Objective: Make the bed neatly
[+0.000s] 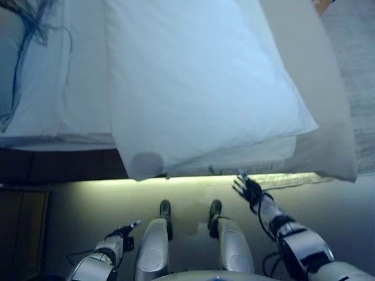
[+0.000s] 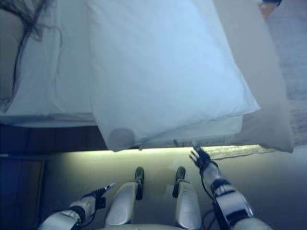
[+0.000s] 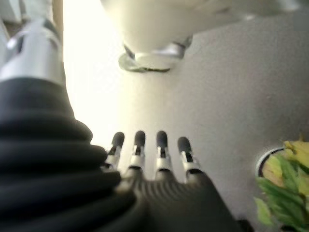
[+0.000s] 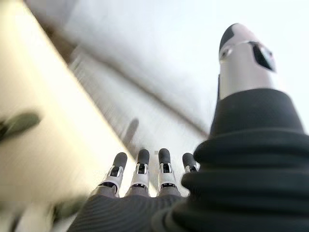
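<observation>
A bed fills the upper part of the eye views. A white duvet [image 1: 199, 82] lies across it, its folded lower edge hanging over the near side of the mattress [image 1: 328, 146]. A white pillow [image 1: 53, 76] lies at the left. My right hand [image 1: 248, 188] is open, fingers spread, just below the bed's near edge and not touching the cloth; its wrist view shows straight fingers [image 4: 140, 171] with the duvet edge beyond. My left hand [image 1: 124, 229] hangs low by my side, open and empty, with straight fingers [image 3: 149, 150] in its wrist view.
A dark wooden bedside cabinet [image 1: 23, 228] stands at the lower left. A lit strip [image 1: 187, 177] runs under the bed's edge. Dark strands [image 1: 29, 23] lie over the pillow at the top left. A green plant [image 3: 285, 183] shows in the left wrist view. Grey carpet [image 1: 357, 70] lies to the right.
</observation>
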You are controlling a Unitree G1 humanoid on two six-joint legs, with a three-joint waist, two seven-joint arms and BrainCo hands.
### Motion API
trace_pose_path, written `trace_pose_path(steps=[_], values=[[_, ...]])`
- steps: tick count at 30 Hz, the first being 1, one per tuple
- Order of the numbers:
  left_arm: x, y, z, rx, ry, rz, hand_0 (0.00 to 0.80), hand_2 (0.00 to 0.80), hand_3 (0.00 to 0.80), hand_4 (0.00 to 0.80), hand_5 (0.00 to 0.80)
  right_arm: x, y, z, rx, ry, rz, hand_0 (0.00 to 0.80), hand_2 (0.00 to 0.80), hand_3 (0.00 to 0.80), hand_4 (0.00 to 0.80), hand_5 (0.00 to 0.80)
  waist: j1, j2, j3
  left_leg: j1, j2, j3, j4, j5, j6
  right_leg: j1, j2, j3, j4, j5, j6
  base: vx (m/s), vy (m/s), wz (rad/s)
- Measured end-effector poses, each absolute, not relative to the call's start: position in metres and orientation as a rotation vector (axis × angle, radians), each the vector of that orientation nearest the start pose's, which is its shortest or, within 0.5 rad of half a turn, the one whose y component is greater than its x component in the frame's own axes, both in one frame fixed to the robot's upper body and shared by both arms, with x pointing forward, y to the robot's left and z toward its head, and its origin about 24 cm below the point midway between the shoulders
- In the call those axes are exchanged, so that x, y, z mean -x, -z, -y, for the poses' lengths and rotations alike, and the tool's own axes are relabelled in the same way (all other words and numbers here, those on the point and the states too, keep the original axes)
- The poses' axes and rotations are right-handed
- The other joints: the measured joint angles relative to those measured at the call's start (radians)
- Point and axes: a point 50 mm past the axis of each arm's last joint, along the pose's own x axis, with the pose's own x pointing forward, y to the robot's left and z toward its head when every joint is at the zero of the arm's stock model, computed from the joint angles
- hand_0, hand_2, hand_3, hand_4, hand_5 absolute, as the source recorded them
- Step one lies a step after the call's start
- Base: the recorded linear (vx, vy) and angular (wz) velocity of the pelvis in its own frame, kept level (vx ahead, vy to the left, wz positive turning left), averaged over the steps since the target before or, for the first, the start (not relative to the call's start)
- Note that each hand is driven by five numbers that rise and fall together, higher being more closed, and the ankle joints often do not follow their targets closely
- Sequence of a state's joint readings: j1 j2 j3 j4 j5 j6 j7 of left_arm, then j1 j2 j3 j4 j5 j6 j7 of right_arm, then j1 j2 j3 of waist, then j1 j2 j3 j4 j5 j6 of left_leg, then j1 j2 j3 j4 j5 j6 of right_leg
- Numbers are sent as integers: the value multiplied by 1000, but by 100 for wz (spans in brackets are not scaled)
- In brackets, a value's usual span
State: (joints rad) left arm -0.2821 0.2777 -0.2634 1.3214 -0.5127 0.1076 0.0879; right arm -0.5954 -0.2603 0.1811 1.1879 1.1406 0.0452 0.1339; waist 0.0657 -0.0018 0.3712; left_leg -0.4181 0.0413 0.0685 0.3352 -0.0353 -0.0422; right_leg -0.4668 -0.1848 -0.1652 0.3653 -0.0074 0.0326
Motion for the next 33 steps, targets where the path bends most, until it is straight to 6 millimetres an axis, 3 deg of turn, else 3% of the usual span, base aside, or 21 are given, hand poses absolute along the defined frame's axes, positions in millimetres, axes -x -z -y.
trace_pose_path(steps=[3,8,14,20,33], values=[[-175,136,-234,11,-300,-1113,0,0,0,0,0,-331,20,198,-819,157,-491,0,0,0,0,0,6,23,37,-37,0,-12,22,0,0,-38,-4,-5,37,-13,-7,-32,-11,9],[-186,132,-228,41,-283,-1049,0,0,0,0,0,-345,-2,217,-862,236,-450,0,0,0,0,0,9,29,68,-115,-5,-19,72,-3,-4,-131,-18,-5,123,-47,-19,-32,17,8],[-204,124,-222,79,-270,-988,0,0,0,0,0,-359,-32,243,-814,299,-397,0,0,0,0,0,11,58,89,-229,4,-23,243,-74,-10,-246,-28,15,290,-116,-33,-34,53,-1],[-206,122,-222,129,-289,-965,0,0,0,0,0,-372,-69,265,-780,300,-314,0,0,0,0,0,34,79,95,-363,20,-37,424,-138,-19,-379,-31,34,460,-174,-50,1,17,-2],[-196,127,-222,166,-300,-962,0,0,0,0,0,-395,-133,270,-689,227,-167,0,0,0,0,0,62,82,95,-491,25,-74,528,-147,-34,-494,-28,23,557,-187,-73,58,-6,2]])
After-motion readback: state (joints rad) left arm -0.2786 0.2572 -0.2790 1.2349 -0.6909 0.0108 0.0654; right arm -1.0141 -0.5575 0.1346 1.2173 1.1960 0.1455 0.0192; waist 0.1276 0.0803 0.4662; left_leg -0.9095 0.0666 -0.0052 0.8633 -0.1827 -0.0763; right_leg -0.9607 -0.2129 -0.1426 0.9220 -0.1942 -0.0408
